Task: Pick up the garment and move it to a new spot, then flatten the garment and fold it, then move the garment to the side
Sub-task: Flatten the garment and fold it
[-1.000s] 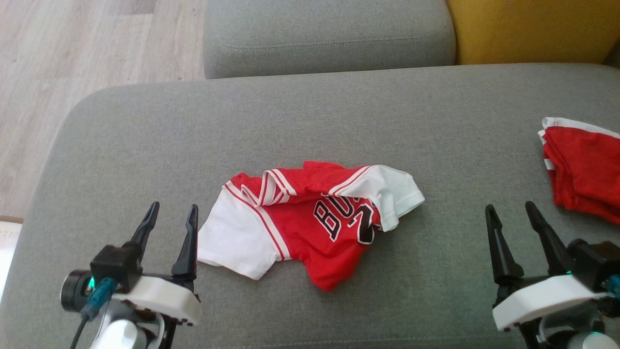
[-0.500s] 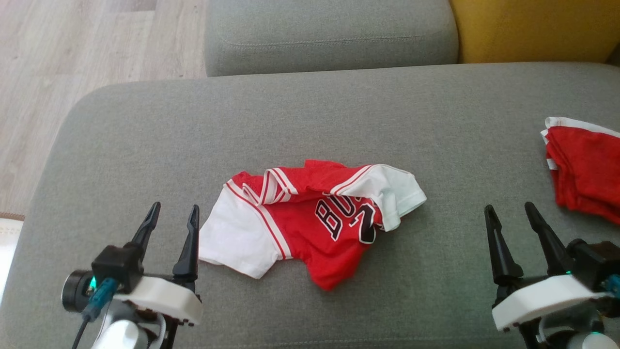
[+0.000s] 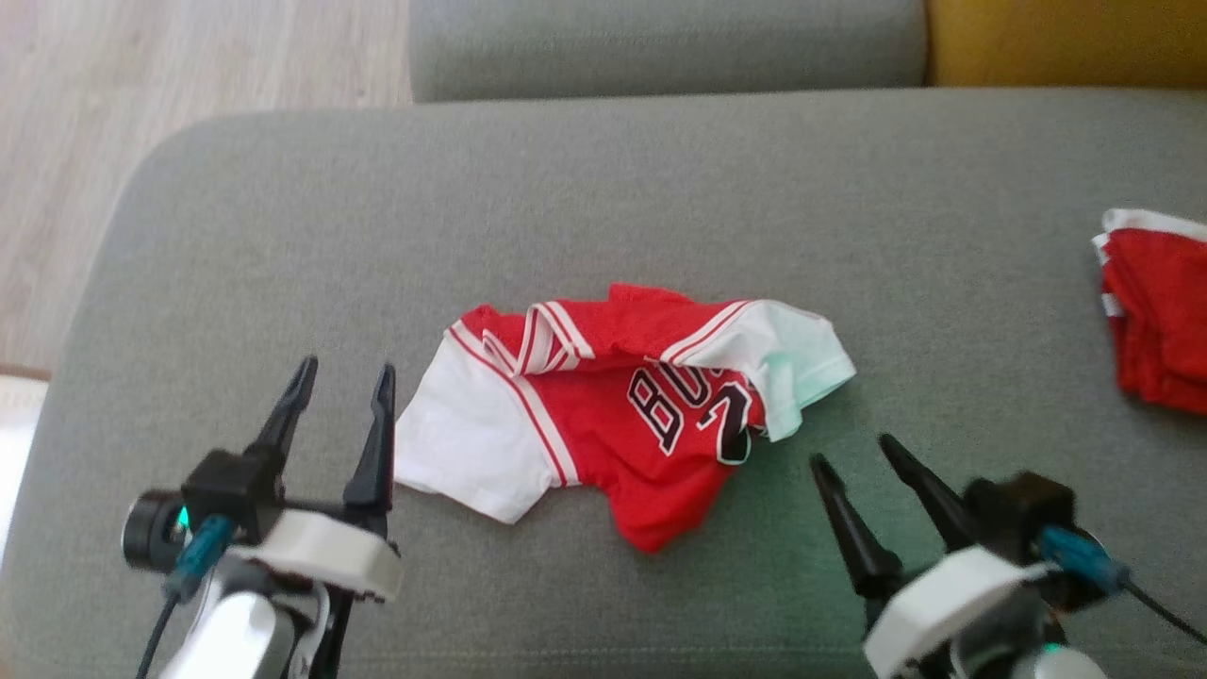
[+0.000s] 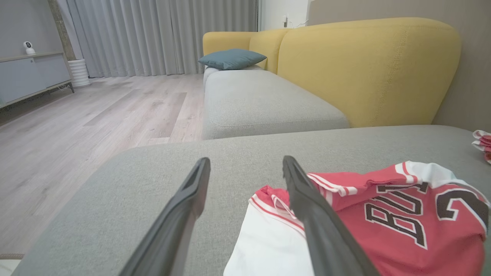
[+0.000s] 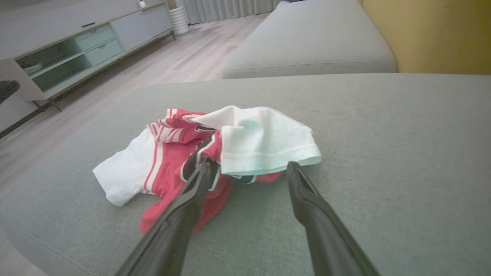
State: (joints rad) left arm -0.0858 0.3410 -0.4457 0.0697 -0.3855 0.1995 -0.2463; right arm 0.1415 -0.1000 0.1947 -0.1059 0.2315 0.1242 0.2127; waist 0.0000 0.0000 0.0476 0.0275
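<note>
A crumpled red and white garment with black lettering lies in a heap on the grey sofa cushion. My left gripper stands open just left of its white sleeve, apart from the cloth. My right gripper is open a little below and right of the folded-over white sleeve. In the left wrist view the garment lies right of my open left gripper. Seen from the right wrist, the garment lies just beyond the tips of my open right gripper, nothing between them.
A folded red and white cloth lies at the cushion's right edge. A second grey seat and a yellow backrest are behind. Wooden floor lies to the left, with a low cabinet beyond it.
My right gripper has swung left and down toward the garment's white sleeve. The left gripper holds about the same place. The camera has shifted slightly; the garment lies as before.
</note>
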